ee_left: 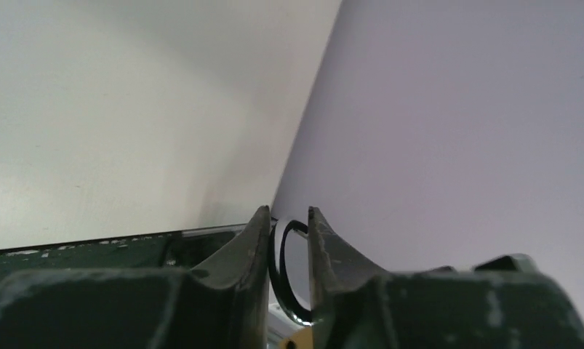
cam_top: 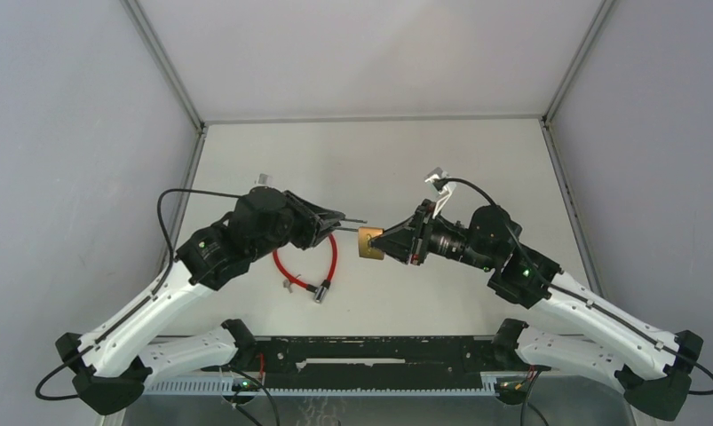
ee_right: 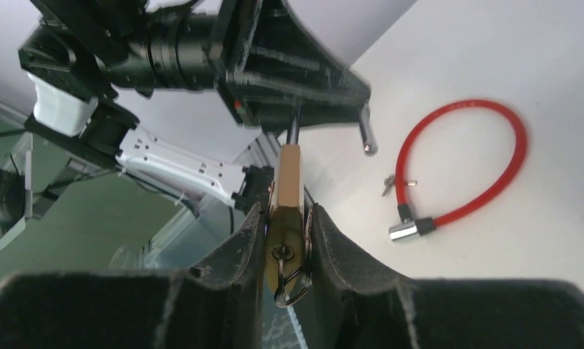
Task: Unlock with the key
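1. The right pincer point(ee_right: 286, 213) is closed narrowly on a brass padlock point(ee_right: 289, 178), with one finger pressed against each flat face of the body.
2. The padlock sits between the fingertips and pokes out past them, lifted clear of the table point(ee_right: 492, 291).
3. At the end of the padlock nearest the right wrist, a key head with its wire ring point(ee_right: 292, 287) sits between the two fingers. I cannot tell how deep the key goes.
4. The dark shackle point(ee_right: 294, 131) runs from the far end of the padlock straight into the left pincer point(ee_left: 287, 214), which faces the right pincer tip to tip.
5. The left pincer is narrow, and its fingers stand against either side of the shackle's loop. A sliver of brass shows just beyond them.
6. A red cable lock point(ee_right: 522, 142) lies looped on the table, under and just to the near side of the left pincer, well apart from the padlock.
7. A small pair of keys point(ee_right: 385, 185) lies beside the cable's metal end, mostly outside the loop.
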